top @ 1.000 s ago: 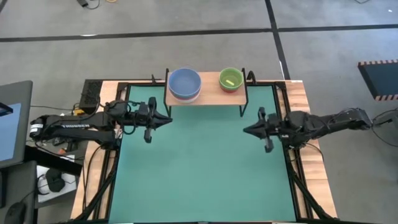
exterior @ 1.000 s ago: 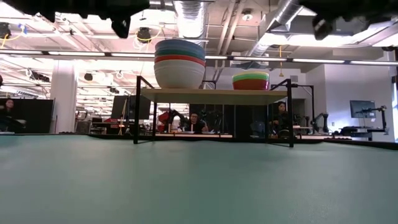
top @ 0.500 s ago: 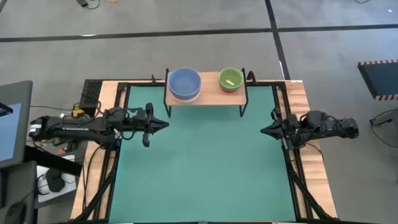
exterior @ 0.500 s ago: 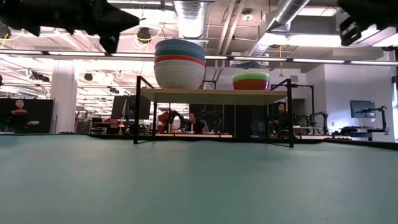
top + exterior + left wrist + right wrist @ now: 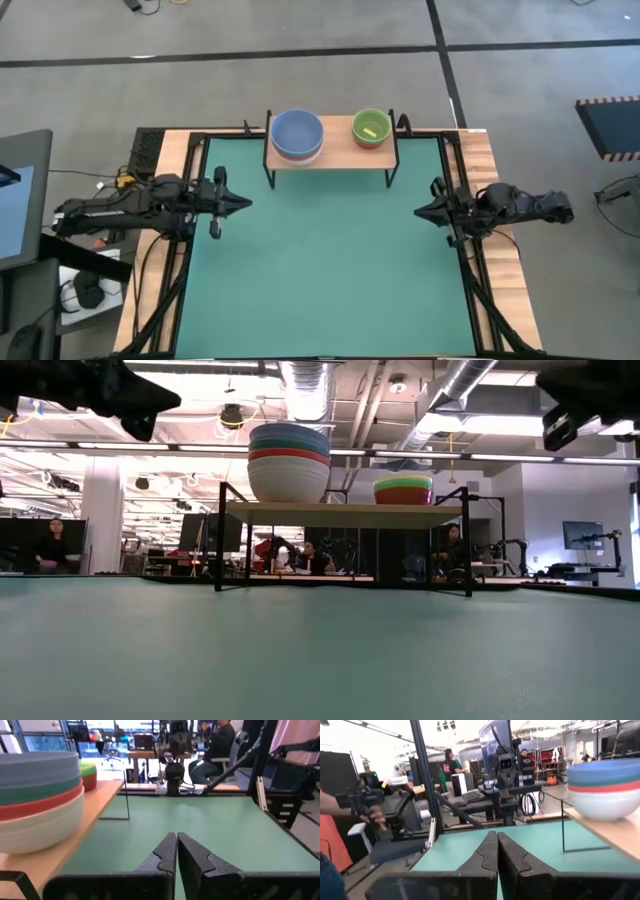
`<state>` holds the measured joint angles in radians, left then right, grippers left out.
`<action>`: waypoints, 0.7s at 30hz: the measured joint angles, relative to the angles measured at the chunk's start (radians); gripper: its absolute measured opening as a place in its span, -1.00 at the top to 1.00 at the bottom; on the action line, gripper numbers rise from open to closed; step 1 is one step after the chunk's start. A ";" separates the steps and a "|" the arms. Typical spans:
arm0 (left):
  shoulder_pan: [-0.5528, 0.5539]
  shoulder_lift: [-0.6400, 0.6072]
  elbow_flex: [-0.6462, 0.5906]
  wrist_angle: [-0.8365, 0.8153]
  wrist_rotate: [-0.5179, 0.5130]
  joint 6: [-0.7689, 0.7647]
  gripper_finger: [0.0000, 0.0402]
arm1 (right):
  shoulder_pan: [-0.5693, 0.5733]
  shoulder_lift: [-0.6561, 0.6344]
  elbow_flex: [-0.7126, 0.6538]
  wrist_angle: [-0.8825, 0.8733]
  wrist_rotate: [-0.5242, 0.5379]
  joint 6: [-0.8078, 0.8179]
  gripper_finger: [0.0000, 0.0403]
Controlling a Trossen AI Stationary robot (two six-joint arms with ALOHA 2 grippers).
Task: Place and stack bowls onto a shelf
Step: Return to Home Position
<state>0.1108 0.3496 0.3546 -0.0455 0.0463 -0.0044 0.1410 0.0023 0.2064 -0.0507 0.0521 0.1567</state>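
Observation:
The shelf [image 5: 335,156] stands at the far middle of the green mat on thin black legs. On its left part sits a stack of several bowls [image 5: 297,135], white at the bottom [image 5: 288,479], red, teal and blue above. On its right part sits a smaller stack [image 5: 371,128], red below, green on top [image 5: 403,490]. My left gripper [image 5: 246,202] hovers shut at the mat's left edge, clear of the shelf. My right gripper [image 5: 418,211] hovers shut at the mat's right edge. Both hold nothing [image 5: 176,851] [image 5: 497,849].
The green mat [image 5: 330,270] spreads in front of the shelf inside a black frame on a wooden table. A black mesh-like panel lies at the far left corner. People sit in the room beyond the table [image 5: 312,556].
Both arms have drawn back from the shelf and sunk a little: my left gripper toward the table's left edge, my right gripper toward the right edge. Both stay shut and hold nothing. The bowls on the shelf have not moved.

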 joint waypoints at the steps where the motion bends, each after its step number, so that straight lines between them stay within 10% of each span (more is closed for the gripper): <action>1: 0.000 -0.005 0.000 0.001 -0.003 0.000 1.00 | 0.000 0.000 -0.017 0.017 0.000 0.004 0.91; 21: 0.011 -0.001 0.000 0.006 -0.052 0.109 1.00 | -0.042 0.000 -0.067 0.061 0.033 -0.008 0.88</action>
<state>0.1215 0.3489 0.3546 -0.0398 -0.0054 0.1045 0.0988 0.0025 0.1398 0.0106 0.0848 0.1482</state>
